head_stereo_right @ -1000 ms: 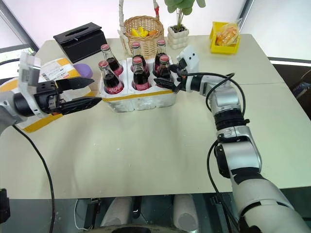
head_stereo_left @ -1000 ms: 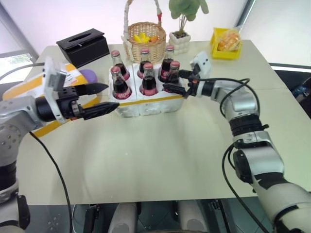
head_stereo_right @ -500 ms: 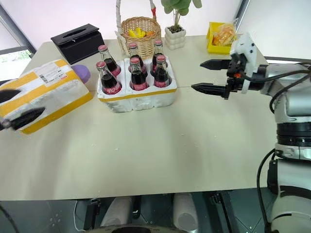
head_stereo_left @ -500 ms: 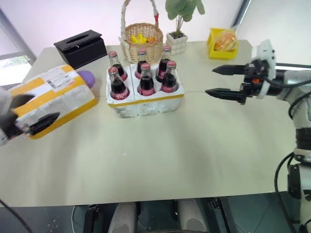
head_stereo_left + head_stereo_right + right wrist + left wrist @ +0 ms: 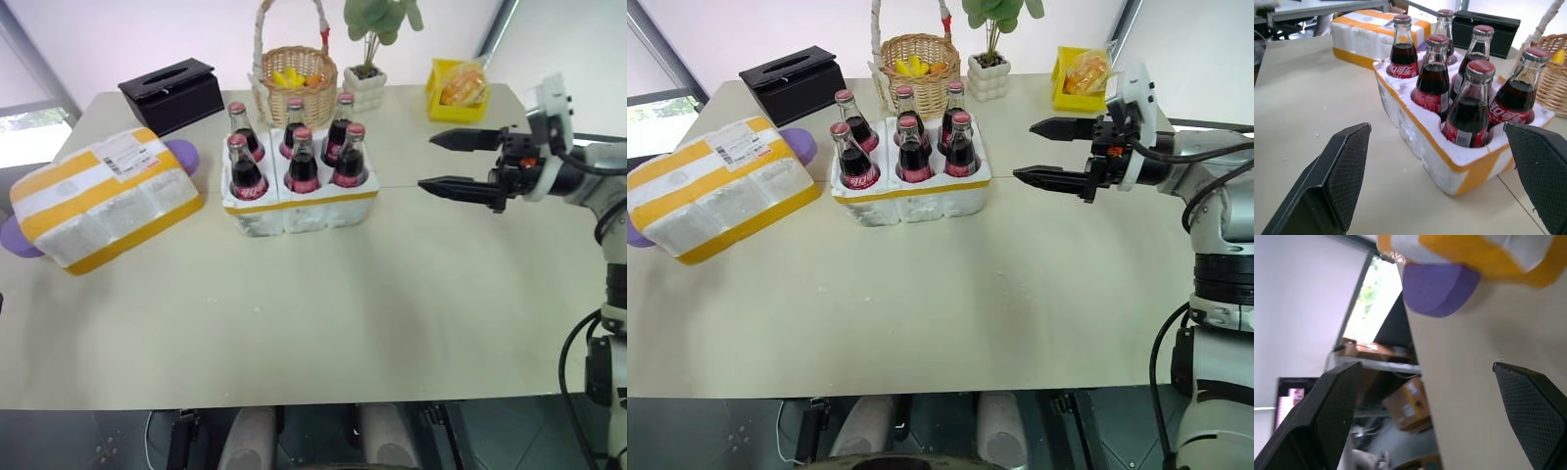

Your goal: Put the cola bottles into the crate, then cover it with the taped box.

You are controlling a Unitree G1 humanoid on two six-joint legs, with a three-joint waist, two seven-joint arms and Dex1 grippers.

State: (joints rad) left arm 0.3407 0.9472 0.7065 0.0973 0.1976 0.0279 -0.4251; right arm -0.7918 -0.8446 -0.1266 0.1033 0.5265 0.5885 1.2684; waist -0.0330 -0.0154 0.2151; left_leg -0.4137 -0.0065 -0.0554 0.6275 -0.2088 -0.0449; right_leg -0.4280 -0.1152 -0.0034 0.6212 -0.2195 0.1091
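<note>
Both arms have drawn back from the crate (image 5: pixel 299 204); right gripper (image 5: pixel 443 163) hovers open, left gripper (image 5: pixel 1425 396) open too

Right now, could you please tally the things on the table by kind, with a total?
Dark glass cola bottles with red labels: 6
White foam containers with yellow tape, low crate and large box: 2
Black tissue box: 1
Wicker basket: 1
Potted plant: 1
Yellow bin: 1
Purple thing under the box: 1
Total: 13
</note>
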